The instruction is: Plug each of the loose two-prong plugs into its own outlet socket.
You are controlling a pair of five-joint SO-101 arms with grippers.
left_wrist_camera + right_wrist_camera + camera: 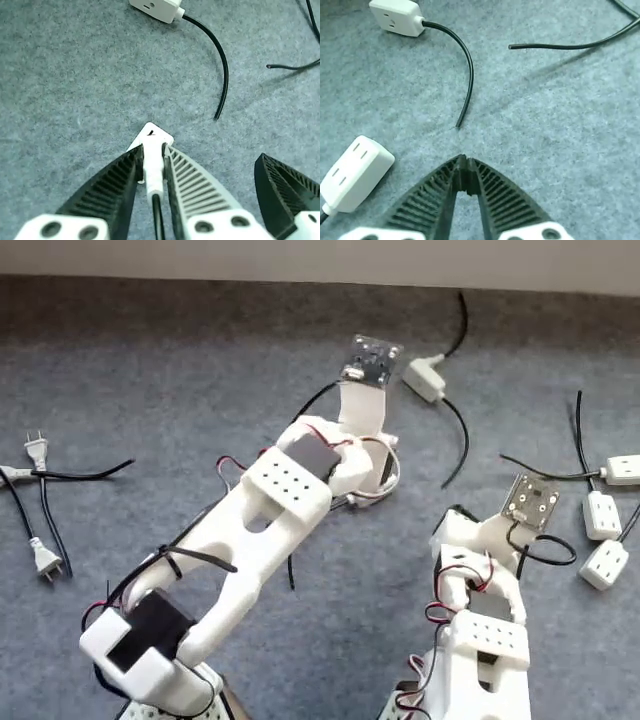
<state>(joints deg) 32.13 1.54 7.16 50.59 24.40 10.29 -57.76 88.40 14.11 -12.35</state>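
While your left end effector (152, 150) clamps one white plug (152, 162), the right end effector (465, 172) is closed on nothing.
From the high view, three loose plugs (37, 448) lie at 9 o'clock on the grey tabletop (150, 370), one outlet socket (424, 378) at 1 o'clock near the held plug, three sockets (602, 513) at 3 o'clock.
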